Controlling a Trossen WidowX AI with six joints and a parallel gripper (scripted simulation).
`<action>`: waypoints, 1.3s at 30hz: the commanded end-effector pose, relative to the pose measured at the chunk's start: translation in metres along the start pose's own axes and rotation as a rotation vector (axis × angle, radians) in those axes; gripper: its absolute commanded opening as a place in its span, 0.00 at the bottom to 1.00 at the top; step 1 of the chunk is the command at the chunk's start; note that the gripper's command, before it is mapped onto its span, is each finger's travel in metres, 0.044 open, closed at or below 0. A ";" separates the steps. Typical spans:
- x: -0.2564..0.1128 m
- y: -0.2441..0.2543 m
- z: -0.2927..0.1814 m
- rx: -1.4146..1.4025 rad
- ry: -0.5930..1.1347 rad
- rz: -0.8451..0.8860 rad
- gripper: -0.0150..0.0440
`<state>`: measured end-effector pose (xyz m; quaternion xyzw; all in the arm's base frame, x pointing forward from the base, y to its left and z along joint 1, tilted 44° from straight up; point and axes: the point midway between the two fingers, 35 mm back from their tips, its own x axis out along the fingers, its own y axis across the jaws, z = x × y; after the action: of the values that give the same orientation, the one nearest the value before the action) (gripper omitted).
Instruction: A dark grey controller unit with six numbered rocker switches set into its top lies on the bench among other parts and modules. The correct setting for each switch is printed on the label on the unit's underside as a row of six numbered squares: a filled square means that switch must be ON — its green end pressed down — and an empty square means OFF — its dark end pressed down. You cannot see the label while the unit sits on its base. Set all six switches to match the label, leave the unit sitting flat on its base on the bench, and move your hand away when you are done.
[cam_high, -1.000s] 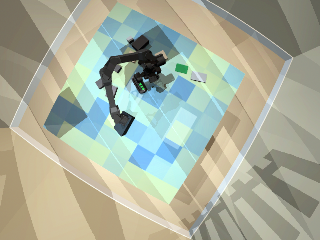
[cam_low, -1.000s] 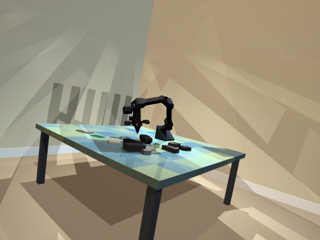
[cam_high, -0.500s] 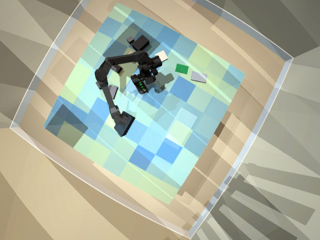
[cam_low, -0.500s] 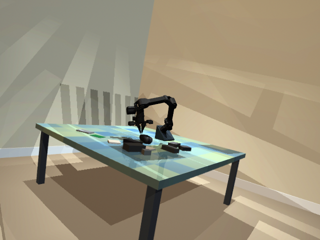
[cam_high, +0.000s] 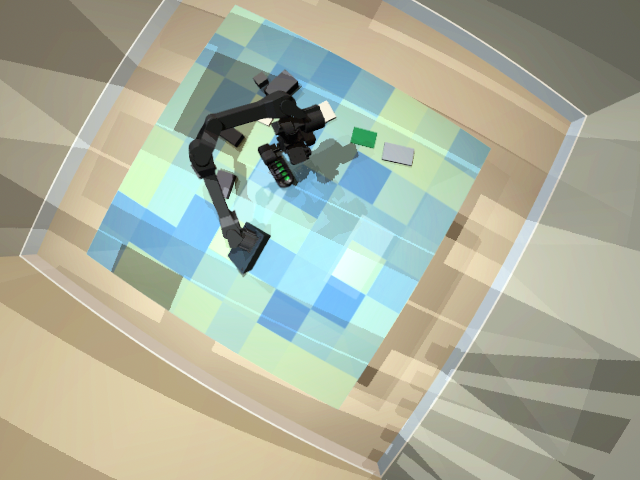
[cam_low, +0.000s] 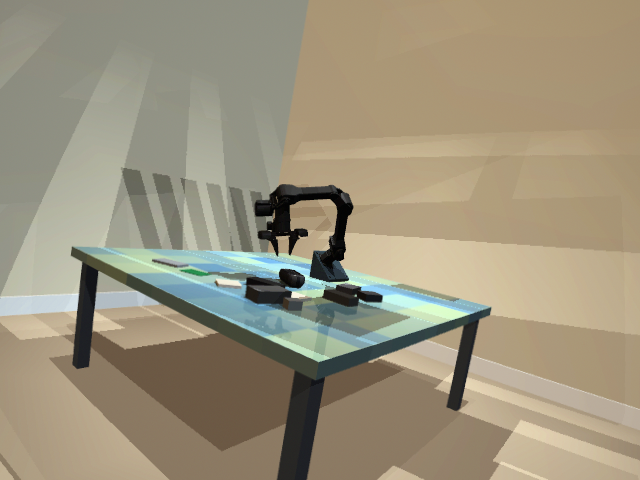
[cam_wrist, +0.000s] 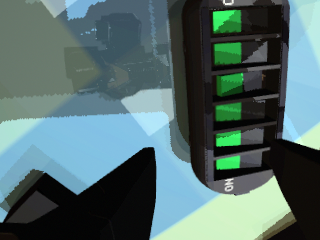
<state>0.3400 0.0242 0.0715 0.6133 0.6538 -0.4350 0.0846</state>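
The dark controller unit (cam_high: 269, 161) (cam_low: 292, 277) (cam_wrist: 199, 110) lies on the bench, its switch face toward the wrist camera. Its six rocker switches form a row, each with a green end on the left and a dark end on the right in the wrist view. Which ends are pressed down I cannot tell for certain. The underside label is hidden. My gripper (cam_low: 284, 254) (cam_wrist: 212, 154) is open and empty above the unit. In the wrist view one fingertip is left of the unit and the other overlaps its lower right edge.
A large dark box (cam_high: 282, 82) (cam_low: 267, 293) and a small block (cam_high: 261, 80) (cam_low: 293, 303) are near the unit. Dark blocks (cam_high: 226, 183) (cam_low: 340, 296) are on its other side. A cream plate (cam_high: 326, 111) (cam_low: 227, 283), green plate (cam_high: 363, 137) (cam_low: 194, 271) and grey plate (cam_high: 398, 153) (cam_low: 169, 262) lie flat.
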 end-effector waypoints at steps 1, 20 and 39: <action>0.000 0.000 0.000 -0.004 -0.004 -0.003 0.30; 0.000 0.000 0.000 0.000 0.000 0.000 0.57; -0.075 -0.021 0.001 0.028 0.012 0.208 0.69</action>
<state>0.3402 -0.0074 0.1033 0.6529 0.6138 -0.4325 0.0997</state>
